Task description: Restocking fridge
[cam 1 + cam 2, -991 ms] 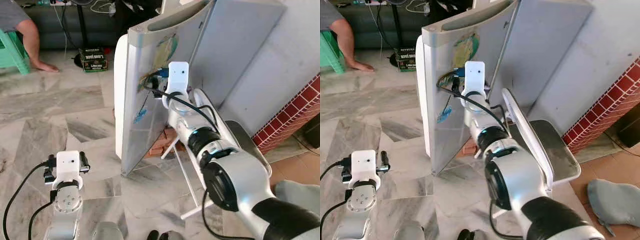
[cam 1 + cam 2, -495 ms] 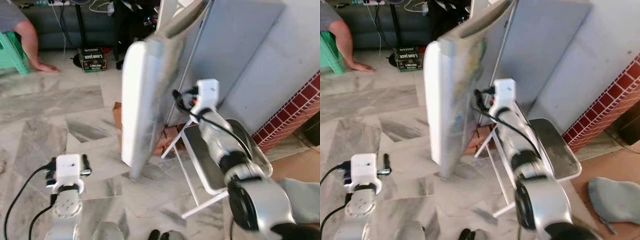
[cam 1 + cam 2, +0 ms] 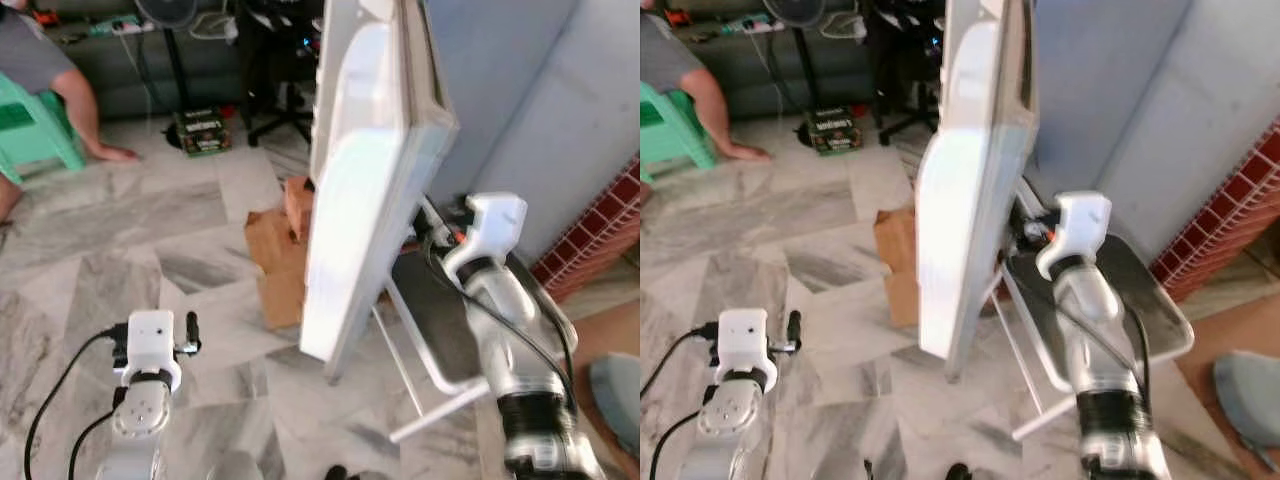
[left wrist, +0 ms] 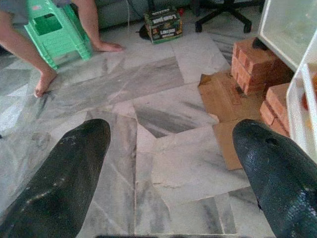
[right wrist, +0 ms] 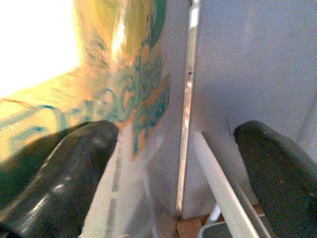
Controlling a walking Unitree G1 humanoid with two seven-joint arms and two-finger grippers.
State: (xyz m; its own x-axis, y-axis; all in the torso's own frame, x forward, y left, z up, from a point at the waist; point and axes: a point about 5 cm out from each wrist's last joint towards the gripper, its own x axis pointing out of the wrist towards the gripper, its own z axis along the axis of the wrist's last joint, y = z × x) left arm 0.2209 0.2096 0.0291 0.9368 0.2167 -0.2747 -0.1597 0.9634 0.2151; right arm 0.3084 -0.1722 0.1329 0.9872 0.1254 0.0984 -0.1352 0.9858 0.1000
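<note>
White fridge door [image 3: 360, 170] just beside the spread-fingered right gripper [image 5: 173, 163], untouched.

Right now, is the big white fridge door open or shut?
Open. The big white fridge door is swung out edge-on, away from the grey fridge body, with the right pincer behind it.
</note>
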